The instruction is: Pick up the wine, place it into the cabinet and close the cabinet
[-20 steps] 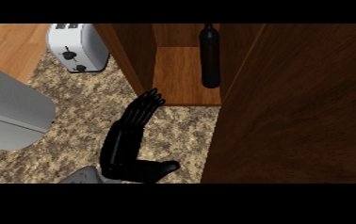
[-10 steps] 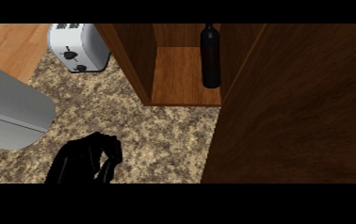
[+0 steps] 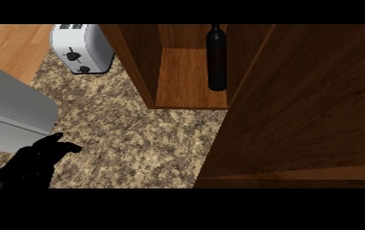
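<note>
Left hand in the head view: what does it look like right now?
Only one hand shows, at the lower left corner: all matte black, with slim segmented fingers. No cables or markings can be made out. Its grey forearm is out of frame, and so is the right hand.

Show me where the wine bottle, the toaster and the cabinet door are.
wine bottle [image 3: 217, 55], head view, on its dark body.
toaster [image 3: 82, 48], head view, on its white side.
cabinet door [image 3: 306, 103], head view, on its open wooden panel.

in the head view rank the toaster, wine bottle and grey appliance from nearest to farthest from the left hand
From the left hand, at lower left:
1. Grey appliance, at the left edge just above the hand.
2. Toaster, upper left on the counter.
3. Wine bottle, inside the open cabinet, upper right of centre.
</note>
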You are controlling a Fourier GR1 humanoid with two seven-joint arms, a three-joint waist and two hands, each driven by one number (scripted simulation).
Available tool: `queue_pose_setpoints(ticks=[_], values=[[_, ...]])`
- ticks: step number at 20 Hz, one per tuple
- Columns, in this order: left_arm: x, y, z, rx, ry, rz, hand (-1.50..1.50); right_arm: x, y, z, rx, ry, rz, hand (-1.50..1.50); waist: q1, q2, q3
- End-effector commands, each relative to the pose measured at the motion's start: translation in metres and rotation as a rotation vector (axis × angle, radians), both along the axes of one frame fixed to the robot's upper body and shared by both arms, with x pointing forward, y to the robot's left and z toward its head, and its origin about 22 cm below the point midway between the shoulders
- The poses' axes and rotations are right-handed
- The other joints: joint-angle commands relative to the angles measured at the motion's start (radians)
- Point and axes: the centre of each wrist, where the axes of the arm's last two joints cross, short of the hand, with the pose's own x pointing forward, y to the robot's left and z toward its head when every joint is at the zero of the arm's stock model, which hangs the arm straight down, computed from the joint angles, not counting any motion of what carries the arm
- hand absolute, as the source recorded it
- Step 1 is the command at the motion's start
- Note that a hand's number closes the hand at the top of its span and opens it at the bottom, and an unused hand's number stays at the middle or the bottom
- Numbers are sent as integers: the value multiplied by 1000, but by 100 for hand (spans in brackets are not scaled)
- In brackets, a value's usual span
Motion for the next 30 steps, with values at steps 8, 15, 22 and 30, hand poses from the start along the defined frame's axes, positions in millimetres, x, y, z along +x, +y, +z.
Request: queue_pose_setpoints(ticks=[8, 15, 22, 30], values=[[-23, 66, 3, -13, 18, 125, -150, -36, 74, 7, -67, -50, 93, 150, 19, -7, -2], [-27, 109, 7, 21, 19, 106, -150, -24, 91, 16, 37, -123, -51, 150, 30, -7, -5], [-33, 131, 14, 13, -11, 68, -150, 11, 105, 30, 96, -115, -177, 150, 58, 3, -3], [-34, 154, 28, 19, -8, 63, -150, 88, 134, 64, 82, -125, -308, 150, 63, 12, 0]])
